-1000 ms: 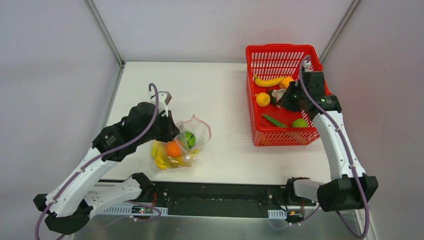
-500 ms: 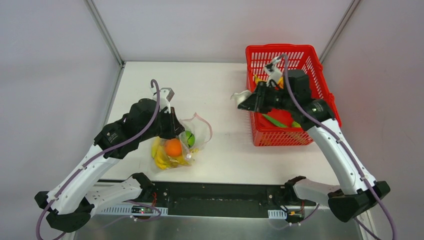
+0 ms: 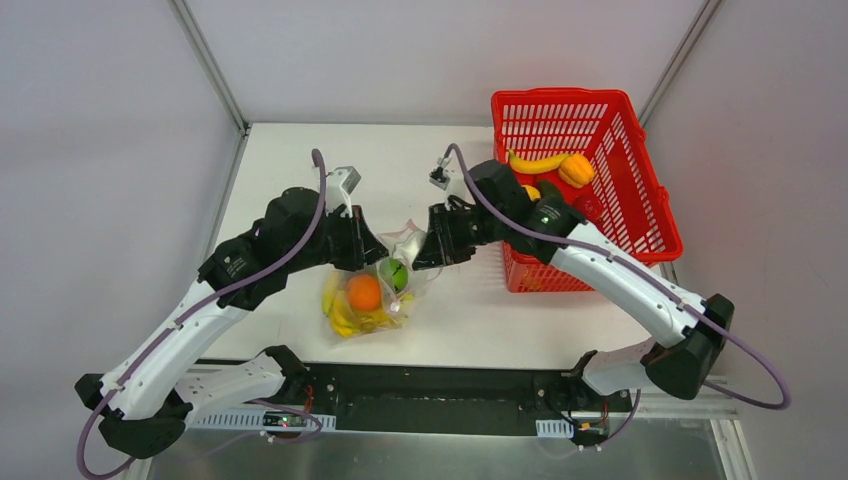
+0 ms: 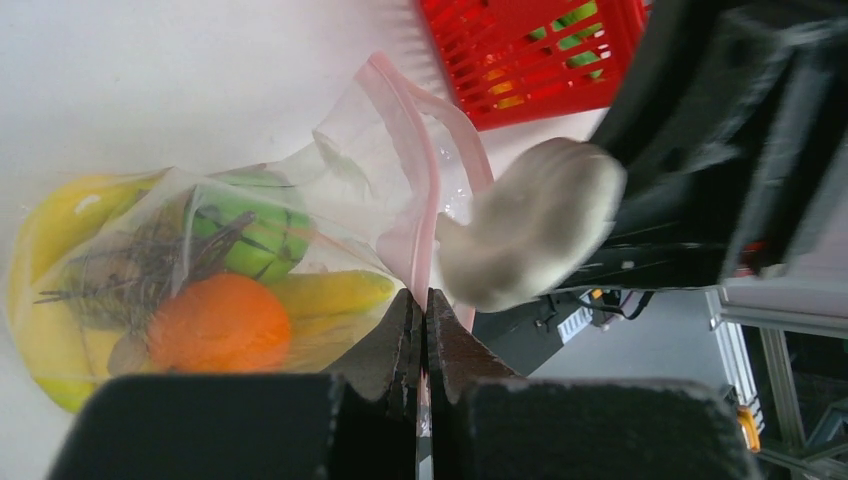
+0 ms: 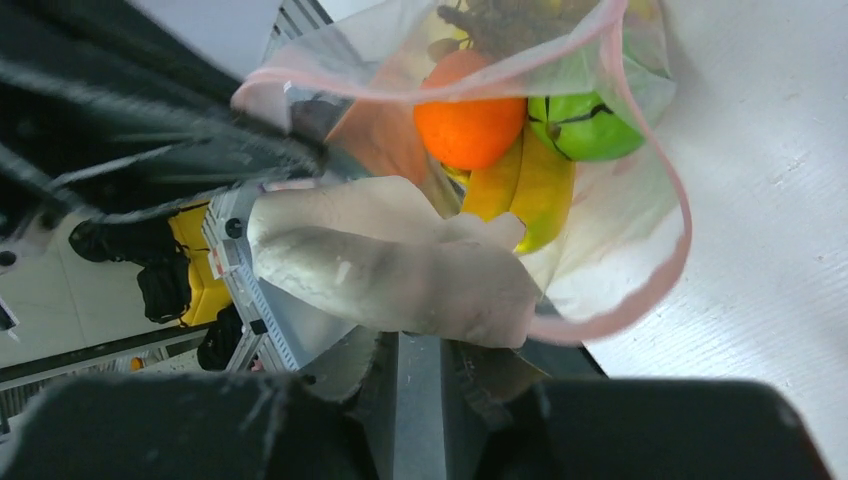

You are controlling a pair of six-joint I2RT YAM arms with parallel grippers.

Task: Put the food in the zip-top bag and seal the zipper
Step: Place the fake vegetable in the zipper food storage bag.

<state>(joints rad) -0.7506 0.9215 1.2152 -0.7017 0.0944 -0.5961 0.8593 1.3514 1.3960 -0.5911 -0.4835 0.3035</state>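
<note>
Left hand (image 4: 425,312) pinches the zipper (image 4: 432,190) of the zip-top bag (image 4: 345,185); right hand (image 5: 420,348) grips a pale toy food (image 5: 400,268) at the bag's open mouth.

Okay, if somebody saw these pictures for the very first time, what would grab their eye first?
The clear bag in the middle of the table, bulging with an orange, bananas and a green round piece. The left end effector pinches its pink edge while the right end effector holds a pale lumpy piece at the open mouth. A bright red basket with more food stands at the far right.
</note>
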